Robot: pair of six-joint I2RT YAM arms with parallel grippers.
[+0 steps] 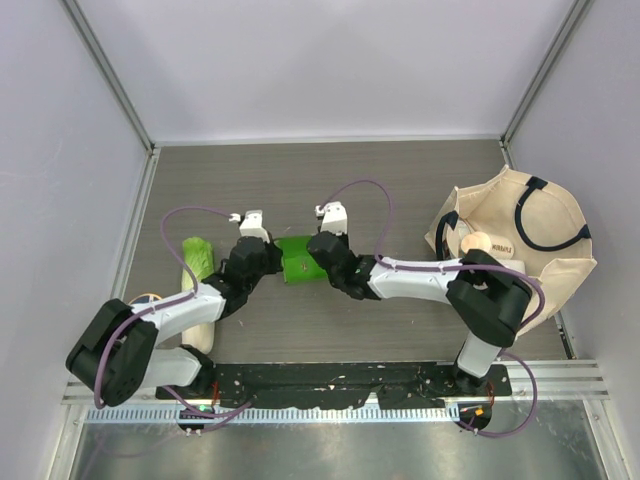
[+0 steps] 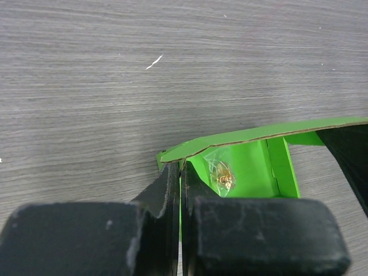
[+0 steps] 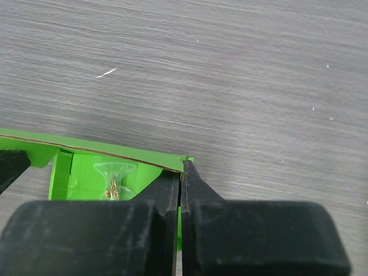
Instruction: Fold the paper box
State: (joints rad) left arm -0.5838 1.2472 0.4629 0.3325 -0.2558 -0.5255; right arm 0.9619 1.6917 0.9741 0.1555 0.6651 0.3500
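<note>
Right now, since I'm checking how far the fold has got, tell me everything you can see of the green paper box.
The paper box is bright green thin cardboard with brownish cut edges. It is partly formed, with a raised panel over green inner walls. It is over the middle of the grey wood-grain table, between both arms. The left claw is shut on one corner and the right claw on the opposite corner. Inside lies a small clear packet holding something golden.
</note>
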